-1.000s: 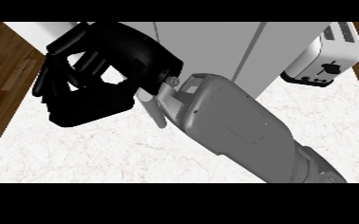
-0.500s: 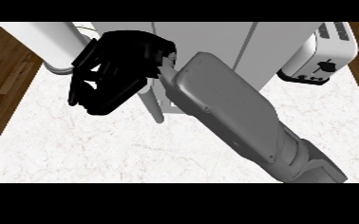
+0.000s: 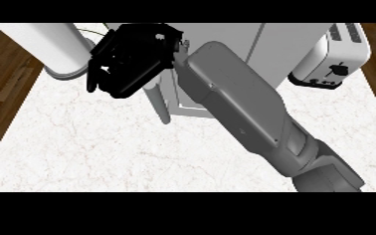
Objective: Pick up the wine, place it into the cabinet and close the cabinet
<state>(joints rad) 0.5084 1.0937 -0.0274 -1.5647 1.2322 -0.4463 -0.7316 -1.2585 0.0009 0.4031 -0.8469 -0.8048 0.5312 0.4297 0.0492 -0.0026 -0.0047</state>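
My right hand [image 3: 131,62] is up at the far left of the white cabinet [image 3: 228,42], with the grey forearm [image 3: 242,104] running in from the lower right. Its fingers are curled and point down-left, with nothing visible between them. The hand lies over the cabinet's left front, just above a grey bar handle [image 3: 159,107] on the door edge. The wine shows nowhere; the hand and forearm hide much of the cabinet front. My left hand is out of the picture.
A white cylinder [image 3: 55,47] stands at the back left beside the hand. At the back right is a white toaster [image 3: 330,55]. The white marble counter [image 3: 95,144] ends at its left edge on dark wooden floor [image 3: 15,74].
The right hand has moved right and farther back towards the cabinet, and its fingers have stayed curled. The white cylinder has come further into view at the left.
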